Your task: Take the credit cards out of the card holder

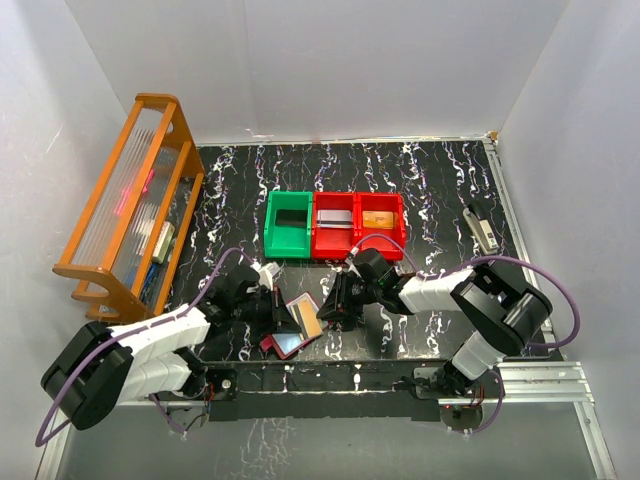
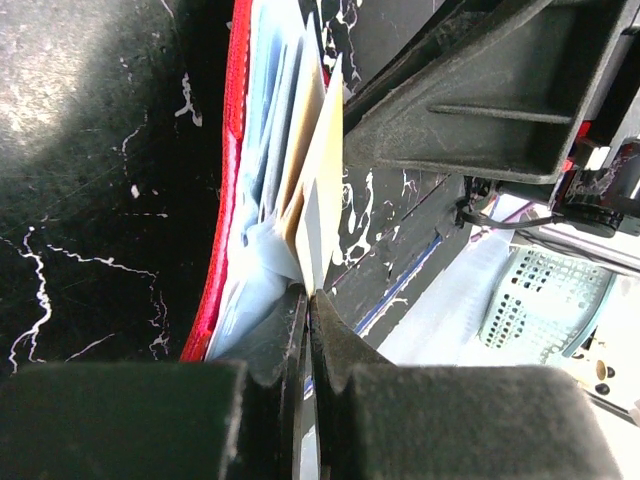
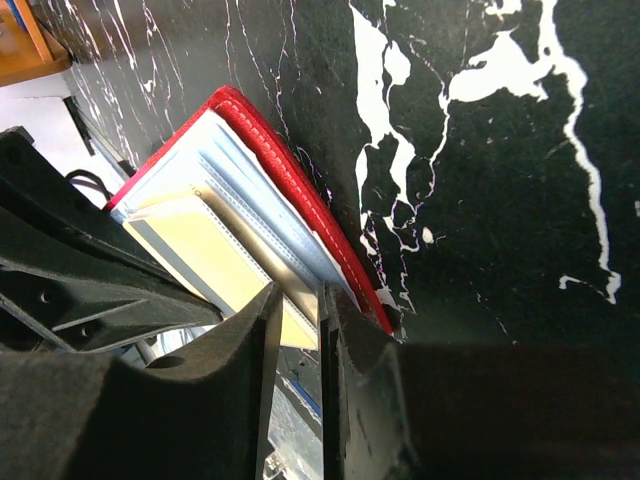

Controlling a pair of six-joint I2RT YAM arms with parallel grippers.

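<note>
The left gripper (image 2: 308, 300) is closed tight, and its two fingers press together with no gap to see. At the tips they pinch the open side of the holder (image 2: 236, 120), where a pale sleeve (image 2: 250, 280) and the corner of a striped card (image 2: 312, 240) come together. I cannot tell if the card itself is between the pads. Straight ahead of these fingertips the holder lies on the table. Its red cover (image 2: 205, 320) is on one side, and the cards (image 2: 300, 125) fan out of the bluish sleeves on the other side.

The right gripper (image 3: 300, 312) meets the holder from the opposite side. Its fingers are almost together and clamp the near corner of the striped card (image 3: 205, 255), which is gold with a dark band along one long edge. This card sticks partly out of the sleeves. The red cover lies just beyond it, against the table (image 1: 430, 180).

From above, the two grippers are low over the near part of the table, facing each other, with the open holder between and just before them.

Farther ahead of both grippers, well apart from them, a green bin (image 1: 271, 225) and two red bins (image 1: 358, 222) stand in a row. Far to the outer side of the left gripper stands an orange rack (image 1: 160, 103).
</note>
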